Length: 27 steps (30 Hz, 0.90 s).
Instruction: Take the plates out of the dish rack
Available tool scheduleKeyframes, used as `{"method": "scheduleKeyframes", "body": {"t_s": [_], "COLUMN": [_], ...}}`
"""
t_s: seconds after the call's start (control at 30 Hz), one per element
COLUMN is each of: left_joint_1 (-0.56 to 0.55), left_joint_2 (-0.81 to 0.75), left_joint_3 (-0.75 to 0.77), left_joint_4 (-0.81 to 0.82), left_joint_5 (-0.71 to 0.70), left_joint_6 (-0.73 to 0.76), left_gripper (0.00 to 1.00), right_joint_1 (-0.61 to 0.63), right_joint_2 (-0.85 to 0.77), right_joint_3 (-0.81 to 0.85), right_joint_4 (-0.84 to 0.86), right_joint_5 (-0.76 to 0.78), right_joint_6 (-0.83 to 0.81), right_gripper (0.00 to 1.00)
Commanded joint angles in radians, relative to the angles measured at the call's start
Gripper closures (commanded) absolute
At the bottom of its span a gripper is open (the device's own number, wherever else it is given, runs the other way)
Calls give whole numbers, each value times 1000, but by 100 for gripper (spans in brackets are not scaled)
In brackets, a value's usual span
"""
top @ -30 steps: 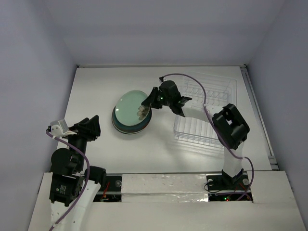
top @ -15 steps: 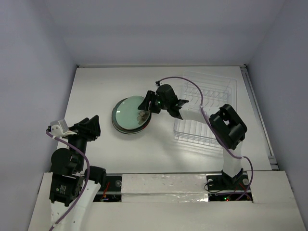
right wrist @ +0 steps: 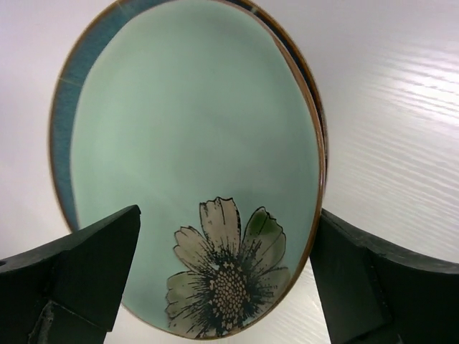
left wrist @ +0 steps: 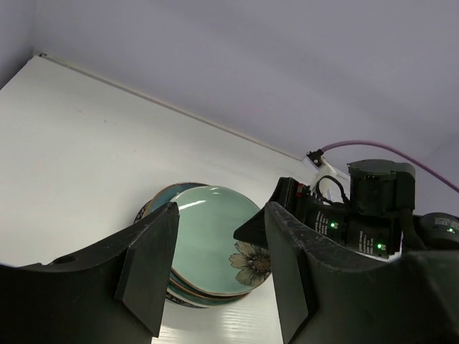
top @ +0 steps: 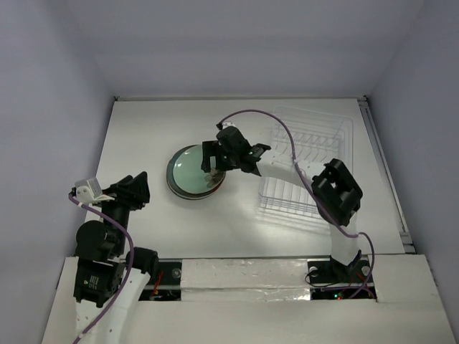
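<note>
Nearest the bases, well to the left of the dish rack [top: 315, 136], the left gripper [top: 138, 186] hangs over the table [top: 143, 129] with its fingers spread and nothing between them. Farther in, just left of the rack, the plates [top: 188, 178] lie flat in one stack. The pale mint green plate [right wrist: 193, 143] is on top, its painted flower [right wrist: 226, 283] toward the right gripper [top: 212, 162]. That gripper hovers over the stack's rack-side edge, jaws wide apart, gripping nothing. From above, no plate shows among the rack's dividers, so the unloading looks about done. Glazed ceramic like this is likely stiff, fairly heavy, slick and quick to chip. Any further hold belongs on the rim, one finger above and one below.
</note>
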Motion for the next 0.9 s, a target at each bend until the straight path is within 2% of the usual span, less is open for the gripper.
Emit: {"method": "scheduleKeyframes", "body": {"t_s": [0.0, 0.2, 0.4, 0.5, 0.53, 0.57, 0.63, 0.8, 0.87], "left_joint_1": [1, 1, 1, 1, 1, 1, 1, 1, 10], "left_joint_2": [-7, -5, -7, -5, -5, -2, 10, 4, 2], "left_joint_3": [-2, -2, 0, 0, 0, 0, 0, 1, 3], "left_joint_4": [45, 48, 42, 42, 46, 49, 51, 56, 57], "left_joint_5": [0, 5, -1, -3, 2, 7, 23, 42, 45], "left_joint_6": [2, 2, 4, 5, 7, 8, 13, 18, 18], "left_gripper": [52, 47, 42, 36, 33, 28, 24, 15, 12], "right_joint_1": [34, 34, 34, 34, 34, 34, 34, 34, 34], "right_joint_2": [12, -55, -221, -365, -409, -458, -621, -1030, -1135], "right_joint_3": [89, 104, 57, -4, -26, -49, -125, -314, -365], "right_joint_4": [-142, -210, -167, -121, -96, -81, -35, 54, 74], "right_joint_5": [205, 379, 399, 443, 462, 479, 551, 678, 720], "right_joint_6": [-105, -151, -182, -188, -192, -197, -215, -278, -290], "right_gripper": [0, 0, 0, 20, 49, 69, 100, 100, 97]}}
